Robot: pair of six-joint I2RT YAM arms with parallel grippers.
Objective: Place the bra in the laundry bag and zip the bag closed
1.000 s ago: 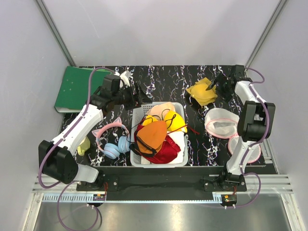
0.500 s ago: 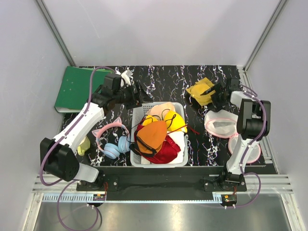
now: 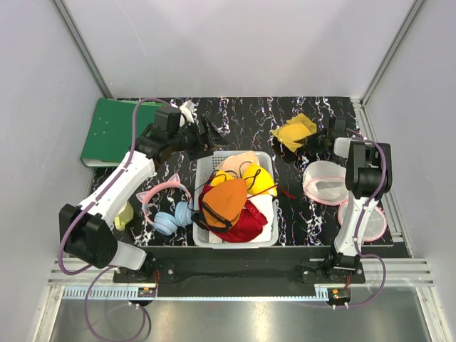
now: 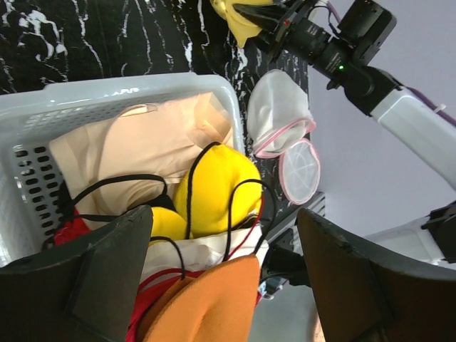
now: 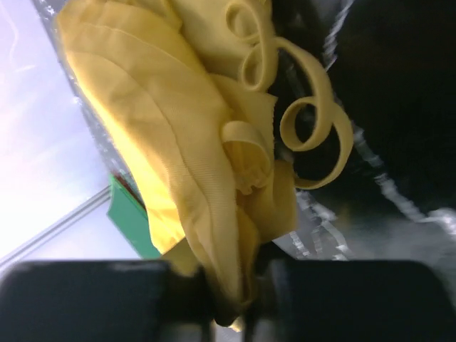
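1. Top external view, nearest the arm bases: a grey-white perforated plastic basket [image 3: 235, 244] sits at centre, heaped with orange, red and yellow underwear. It is not part of this job.
2. To its right, the small round white mesh laundry bag [image 3: 324, 187] with a pink zipper rim lies open and apparently empty on the black marbled table [image 3: 249, 117].
3. Farther back, the left gripper [image 3: 209, 135] hovers over the basket's far edge, jaws wide apart, holding nothing.
4. Farthest, at the right, the right gripper [image 3: 313, 142] is clamped on an edge of the plain yellow padded bra [image 3: 292, 133], which lies crumpled on the table beyond the bag.
5. The step in hand appears to be the pick-up. The next move calls for lifting the bra and carrying it to the bag's open mouth.
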